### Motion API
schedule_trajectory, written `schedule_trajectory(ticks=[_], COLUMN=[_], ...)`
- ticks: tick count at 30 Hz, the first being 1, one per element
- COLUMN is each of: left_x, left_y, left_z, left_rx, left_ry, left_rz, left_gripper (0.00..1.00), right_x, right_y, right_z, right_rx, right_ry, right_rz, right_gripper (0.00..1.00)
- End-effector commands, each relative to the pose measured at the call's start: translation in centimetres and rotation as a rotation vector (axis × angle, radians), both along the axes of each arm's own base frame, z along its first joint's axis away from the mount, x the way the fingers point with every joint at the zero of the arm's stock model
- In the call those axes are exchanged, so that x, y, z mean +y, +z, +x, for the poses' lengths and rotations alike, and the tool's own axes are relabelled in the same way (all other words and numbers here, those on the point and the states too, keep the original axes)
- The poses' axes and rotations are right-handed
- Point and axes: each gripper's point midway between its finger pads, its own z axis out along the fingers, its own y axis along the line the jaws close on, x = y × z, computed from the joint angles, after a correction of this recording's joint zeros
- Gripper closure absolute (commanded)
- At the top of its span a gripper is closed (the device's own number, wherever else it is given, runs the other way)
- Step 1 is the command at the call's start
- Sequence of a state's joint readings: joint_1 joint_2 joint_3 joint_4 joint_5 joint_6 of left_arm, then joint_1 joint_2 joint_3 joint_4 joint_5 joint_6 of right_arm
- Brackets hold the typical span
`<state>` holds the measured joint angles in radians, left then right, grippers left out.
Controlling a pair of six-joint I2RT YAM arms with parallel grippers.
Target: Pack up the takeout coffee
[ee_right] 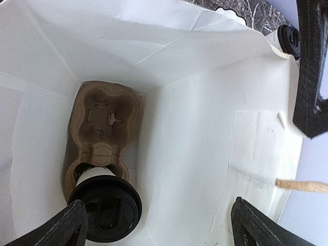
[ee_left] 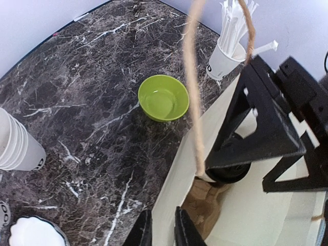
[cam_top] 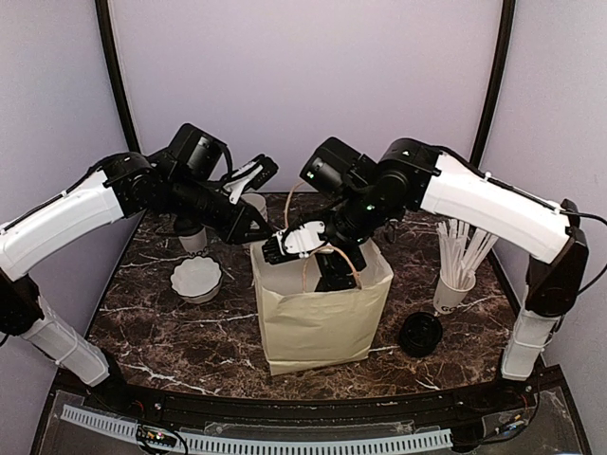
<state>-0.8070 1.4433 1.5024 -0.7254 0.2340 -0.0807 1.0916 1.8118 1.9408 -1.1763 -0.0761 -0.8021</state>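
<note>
Left end effector [ee_left: 163, 218] slightly open at paper bag [cam_top: 318, 322] rim; right end effector [ee_right: 158, 207] spread wide inside bag, above black-lidded coffee cup [ee_right: 106, 205] seated in cardboard carrier [ee_right: 110, 113].

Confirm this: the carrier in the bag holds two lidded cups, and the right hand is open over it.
Not two: the right wrist view shows one lidded cup in the carrier, the rest of it empty. The carrier is in the bag, and the right hand is open over it.
</note>
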Motion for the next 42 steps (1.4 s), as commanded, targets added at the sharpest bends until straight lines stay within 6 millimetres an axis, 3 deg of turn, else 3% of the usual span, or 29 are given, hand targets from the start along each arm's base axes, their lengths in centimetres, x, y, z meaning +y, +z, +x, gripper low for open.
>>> schedule_trajectory(ticks=[1,4,7,12,17,20,26,28,31,35,38,42], left_x=[-1.4,-1.8,-2.6,-3.1,-4.3,-5.7,-6.3,-6.0,-4.1,-1.7,-1.6,-2.9], left_y=[2.3,3.8,4.9,6.0,6.3,6.1,6.3,6.3,7.9,11.0,10.2,8.4], left_z=[0.9,0.8,0.2,-0.1,0.6,-0.2,-0.5,0.0,1.6,0.2,-1.5,-1.8], left_rx=[-0.065,-0.097,-0.106,-0.141,-0.133,-0.072,-0.065,-0.080,-0.184,-0.287,-0.245,-0.186], left_ry=[-0.043,-0.066,-0.127,-0.189,-0.212,-0.291,-0.329,-0.299,-0.182,-0.175,-0.242,-0.290], left_rz=[-0.059,-0.096,-0.138,-0.146,-0.164,-0.201,-0.222,-0.202,-0.146,-0.158,-0.165,-0.183], left_gripper=[0.76,0.57,0.48,0.43,0.41,0.40,0.42,0.44,0.44,0.35,0.32,0.31], right_x=[0.0,-0.3,-0.4,-1.2,-2.1,-2.8,-4.4,-5.0,-6.2,-8.0,-9.6,-11.4], right_y=[2.2,3.6,4.8,6.5,10.4,12.3,14.3,14.9,15.9,17.0,17.2,17.0], right_z=[-0.2,-0.6,-0.9,-1.1,-1.0,-0.4,0.1,0.7,2.1,5.2,7.7,9.9], right_rx=[-0.013,-0.023,-0.035,-0.075,-0.147,-0.195,-0.255,-0.277,-0.312,-0.340,-0.322,-0.290], right_ry=[0.031,0.058,0.082,0.117,0.134,0.115,0.070,0.042,-0.017,-0.149,-0.249,-0.333], right_rz=[0.048,0.068,0.086,0.085,0.138,0.166,0.182,0.190,0.205,0.248,0.278,0.298], right_gripper=[0.01,0.02,0.01,0.01,0.01,0.01,0.01,0.01,0.01,0.02,0.01,0.01])
